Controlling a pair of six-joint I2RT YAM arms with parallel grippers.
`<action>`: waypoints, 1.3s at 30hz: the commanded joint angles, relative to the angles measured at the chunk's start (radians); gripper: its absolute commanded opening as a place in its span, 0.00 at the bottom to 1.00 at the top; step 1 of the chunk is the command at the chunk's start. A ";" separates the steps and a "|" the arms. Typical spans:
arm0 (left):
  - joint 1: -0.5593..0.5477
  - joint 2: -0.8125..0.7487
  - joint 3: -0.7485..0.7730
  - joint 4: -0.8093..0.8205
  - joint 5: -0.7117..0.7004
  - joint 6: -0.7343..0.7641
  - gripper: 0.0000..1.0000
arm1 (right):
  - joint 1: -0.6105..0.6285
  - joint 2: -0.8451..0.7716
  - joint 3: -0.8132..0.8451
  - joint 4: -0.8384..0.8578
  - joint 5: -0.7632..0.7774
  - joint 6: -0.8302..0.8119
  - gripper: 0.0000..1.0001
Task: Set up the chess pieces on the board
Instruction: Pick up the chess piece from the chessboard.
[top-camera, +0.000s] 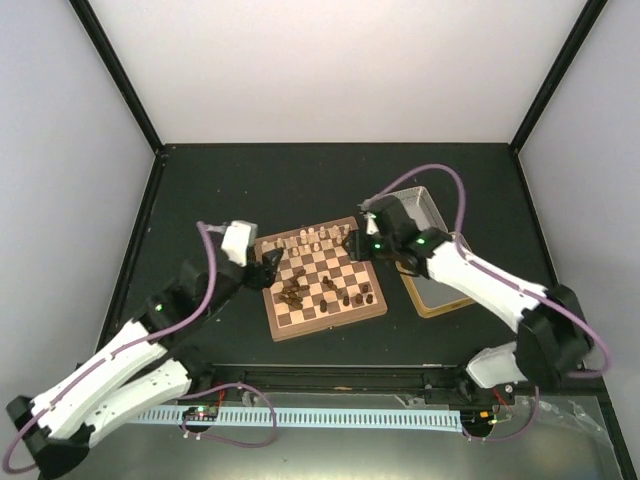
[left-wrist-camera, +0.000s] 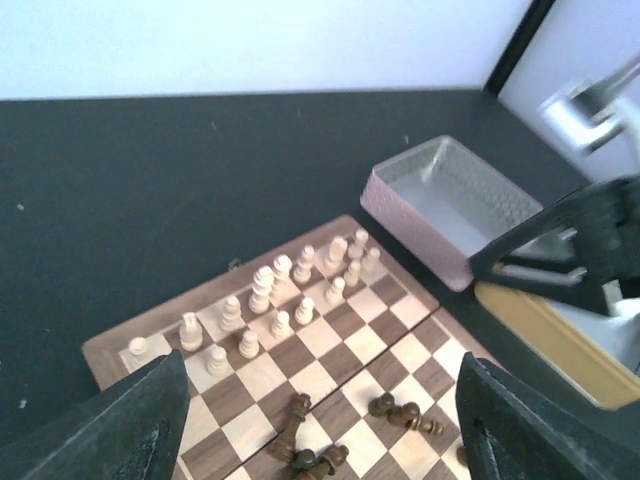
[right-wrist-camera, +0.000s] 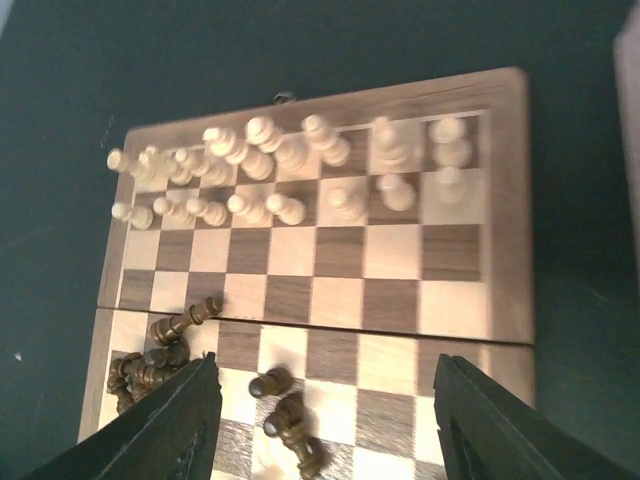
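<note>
The chequered wooden board lies mid-table. Pale cream pieces stand in two rows along its far edge; they also show in the left wrist view and the right wrist view. Dark brown pieces lie toppled in a heap near the board's left middle, with a few more to the right. My left gripper is open and empty at the board's left edge. My right gripper is open and empty over the board's far right corner.
An open metal tin half sits right of the board. A yellow-rimmed tin half lies under my right arm. White walls enclose the black table.
</note>
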 joint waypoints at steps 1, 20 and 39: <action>0.016 -0.159 -0.025 -0.064 -0.065 -0.033 0.76 | 0.108 0.199 0.155 -0.134 0.090 -0.063 0.58; 0.022 -0.357 -0.012 -0.329 -0.114 -0.029 0.80 | 0.213 0.545 0.426 -0.324 0.078 -0.156 0.32; 0.021 -0.375 -0.036 -0.323 -0.110 -0.039 0.80 | 0.236 0.577 0.455 -0.321 0.052 -0.152 0.07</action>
